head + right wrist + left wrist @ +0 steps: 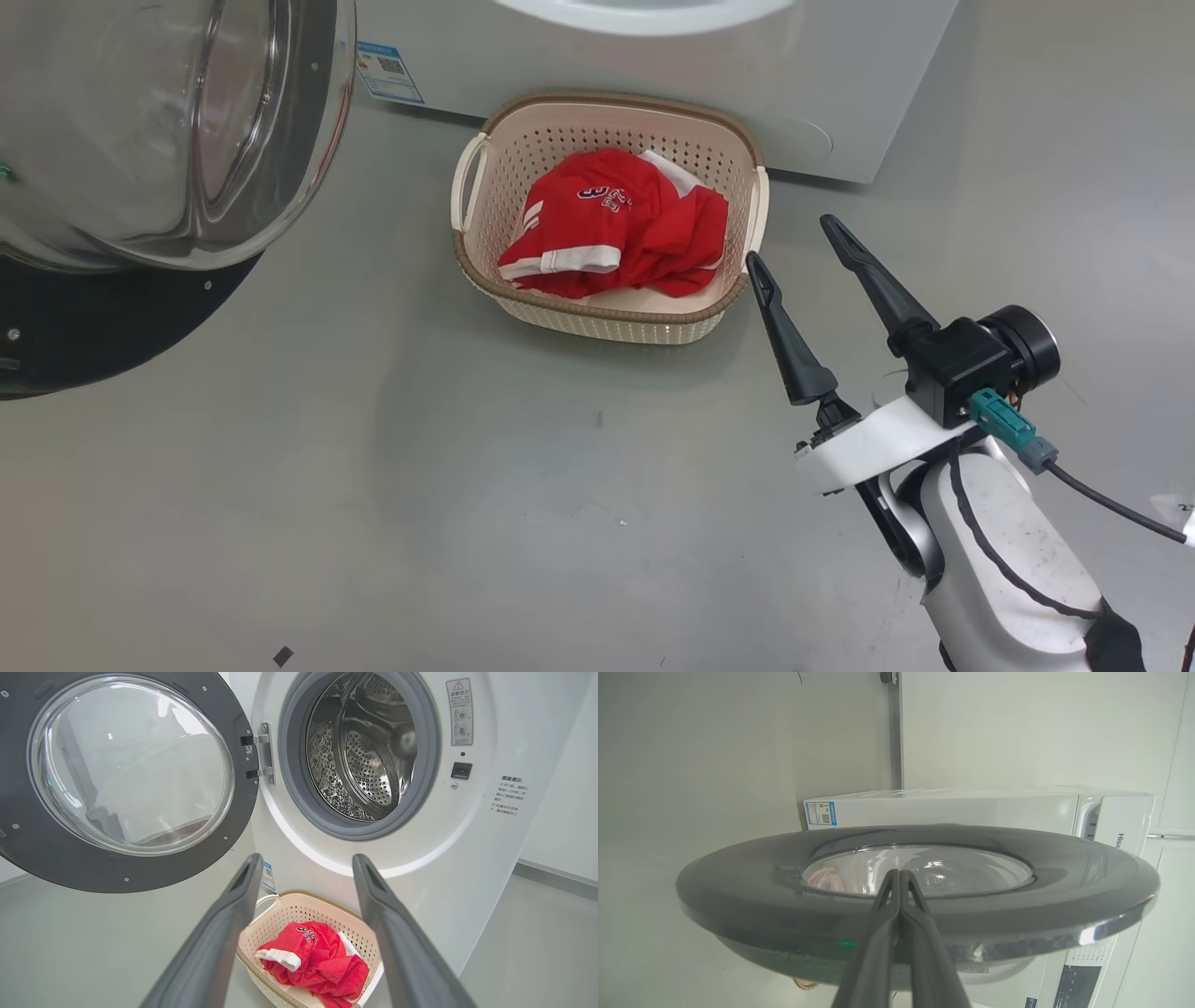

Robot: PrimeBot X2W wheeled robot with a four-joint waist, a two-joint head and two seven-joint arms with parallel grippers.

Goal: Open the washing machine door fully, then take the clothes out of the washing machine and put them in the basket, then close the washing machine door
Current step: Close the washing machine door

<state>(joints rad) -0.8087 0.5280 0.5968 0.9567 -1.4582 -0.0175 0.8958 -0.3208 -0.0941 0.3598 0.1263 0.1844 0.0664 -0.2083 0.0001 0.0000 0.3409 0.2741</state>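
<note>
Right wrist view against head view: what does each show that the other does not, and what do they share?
Right wrist view, not head: the steel drum, no clothing visible inside, its grey gasket and the door hinge. Head view, not right wrist: the right arm's white wrist housing with a teal connector. Both: the open right gripper, the washing machine door swung open, the basket and the red clothes in it.

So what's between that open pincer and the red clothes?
Only the rim and perforated wall of the basket. In the head view the right pincer hangs open just outside that rim, and the clothes lie inside it.
</note>
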